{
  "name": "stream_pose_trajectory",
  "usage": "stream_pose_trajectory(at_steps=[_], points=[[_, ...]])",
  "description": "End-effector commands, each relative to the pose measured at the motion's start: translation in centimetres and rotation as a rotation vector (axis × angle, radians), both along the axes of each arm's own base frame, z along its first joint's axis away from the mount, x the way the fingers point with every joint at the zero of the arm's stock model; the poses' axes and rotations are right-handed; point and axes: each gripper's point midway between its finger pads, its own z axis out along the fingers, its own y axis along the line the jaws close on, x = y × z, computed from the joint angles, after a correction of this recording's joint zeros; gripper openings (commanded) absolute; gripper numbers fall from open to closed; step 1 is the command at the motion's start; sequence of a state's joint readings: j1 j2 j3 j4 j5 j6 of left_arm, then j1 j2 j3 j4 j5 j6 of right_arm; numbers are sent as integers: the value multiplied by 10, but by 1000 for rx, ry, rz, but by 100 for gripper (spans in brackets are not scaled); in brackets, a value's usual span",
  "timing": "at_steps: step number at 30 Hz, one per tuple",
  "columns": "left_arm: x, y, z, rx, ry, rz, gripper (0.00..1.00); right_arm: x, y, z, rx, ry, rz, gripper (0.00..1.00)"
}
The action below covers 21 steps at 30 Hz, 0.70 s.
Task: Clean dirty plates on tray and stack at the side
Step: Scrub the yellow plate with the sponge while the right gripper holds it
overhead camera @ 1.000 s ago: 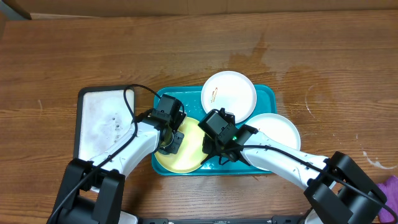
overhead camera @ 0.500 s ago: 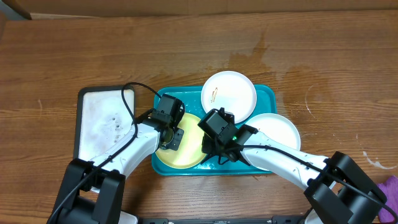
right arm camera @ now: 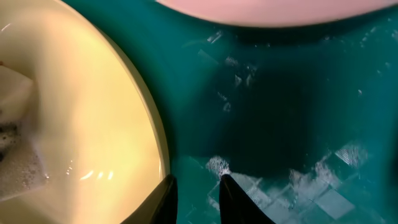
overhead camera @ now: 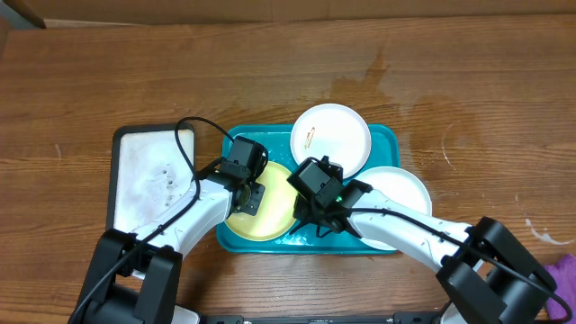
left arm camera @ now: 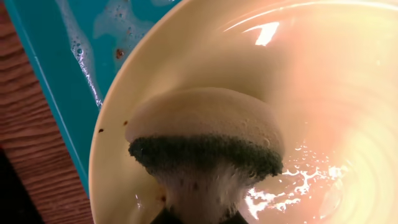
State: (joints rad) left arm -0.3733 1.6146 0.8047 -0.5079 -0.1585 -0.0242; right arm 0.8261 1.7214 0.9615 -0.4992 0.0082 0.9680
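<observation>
The yellow-green plate [overhead camera: 270,223] lies in the near left part of the teal tray [overhead camera: 382,144]. My left gripper [overhead camera: 247,200] is shut on a foamy sponge [left arm camera: 205,140] that presses on this plate's wet inside [left arm camera: 323,93] close to its rim. My right gripper [right arm camera: 196,190] stands open by a narrow gap over the wet tray floor [right arm camera: 298,112]. Its left finger sits by the yellow-green plate's rim [right arm camera: 146,118], with nothing between the fingers. One white plate [overhead camera: 330,135] with an orange smear rests on the tray's far side. Another white plate [overhead camera: 402,187] lies at the tray's right edge.
A white tray with a black rim [overhead camera: 148,175] sits on the wooden table just left of the teal tray. Foam and soapy water streak the teal tray's floor [left arm camera: 87,37]. Both arms cross the table's near edge. A purple thing [overhead camera: 567,268] shows at the near right corner.
My left gripper has slid the sponge a little toward the far side of the yellow-green plate. The right arm has hardly moved.
</observation>
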Motion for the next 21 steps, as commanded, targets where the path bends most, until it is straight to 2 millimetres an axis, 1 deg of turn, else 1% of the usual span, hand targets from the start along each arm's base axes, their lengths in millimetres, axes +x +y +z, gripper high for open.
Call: stream_pose_trajectory(at_steps=[1, 3, 5, 9, 11, 13, 16, 21], points=[[-20, 14, -20, 52, 76, 19, 4, 0, 15, 1, 59, 9, 21, 24], [-20, 14, -20, 52, 76, 19, 4, 1, 16, 5, 76, 14, 21, 18], [-20, 13, -20, 49, 77, 18, 4, 2, 18, 13, 103, 12, 22, 17], [-21, 10, -21, 31, 84, 14, 4, 9, 20, 38, 148, -38, 22, 19], [-21, 10, -21, 31, 84, 14, 4, 9, 20, 44, 158, -47, 23, 22], [-21, 10, -21, 31, 84, 14, 4, 8, 19, 42, 153, -42, 22, 26], [-21, 10, -21, 31, 84, 14, 4, 4, 17, 33, 135, -26, 18, 28], [-22, 10, -21, 30, 84, 14, 4, 2, 15, 10, 95, 20, 9, 30]])
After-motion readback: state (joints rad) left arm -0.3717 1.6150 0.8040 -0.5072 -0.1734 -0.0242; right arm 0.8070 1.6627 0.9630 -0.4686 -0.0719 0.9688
